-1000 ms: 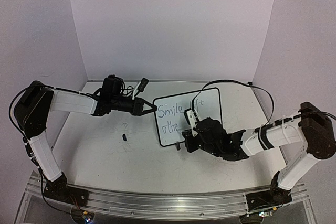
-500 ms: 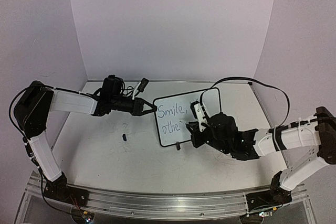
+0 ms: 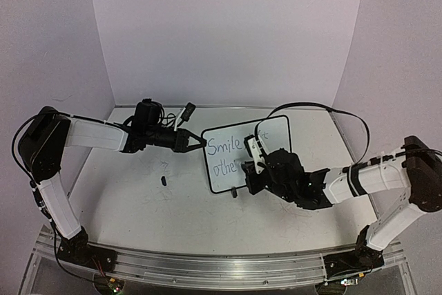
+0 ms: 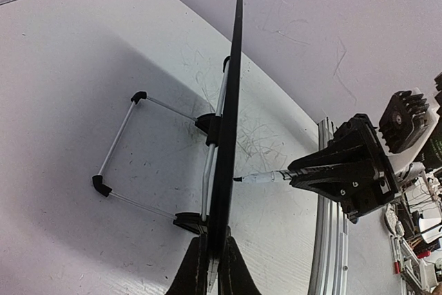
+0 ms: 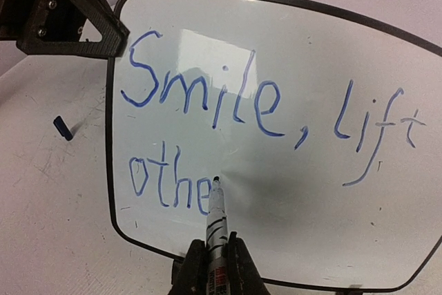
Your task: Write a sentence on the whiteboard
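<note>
Left gripper (image 3: 197,144): reaches in from the left edge of the table (image 3: 138,212). Its jaws are closed on the left rim of the whiteboard (image 3: 222,182), near the upper corner. The left wrist view shows both fingers (image 4: 197,271) pinching the black frame edge-on.

Small dark blue piece (image 3: 164,180): lies loose on the table, nearer the front edge than the left gripper and clear of the board.

Whiteboard: stands towards the far edge, a little right of the table's centre. It is propped on a wire stand (image 4: 117,144) behind it, with the writing face turned to the right arm.

The sentence (image 5: 207,94): blue marker script in two lines. The top line reads "Smile, lift". The lower line reads "othe" and stops there.

Marker (image 5: 217,220): its tip rests on the board face just right of the top of the last "e". The barrel runs back to the right gripper.

Right gripper (image 5: 215,262): comes in from the right edge of the table and is low in front of the board's lower half. Its jaws are clamped tight on the marker barrel.
</note>
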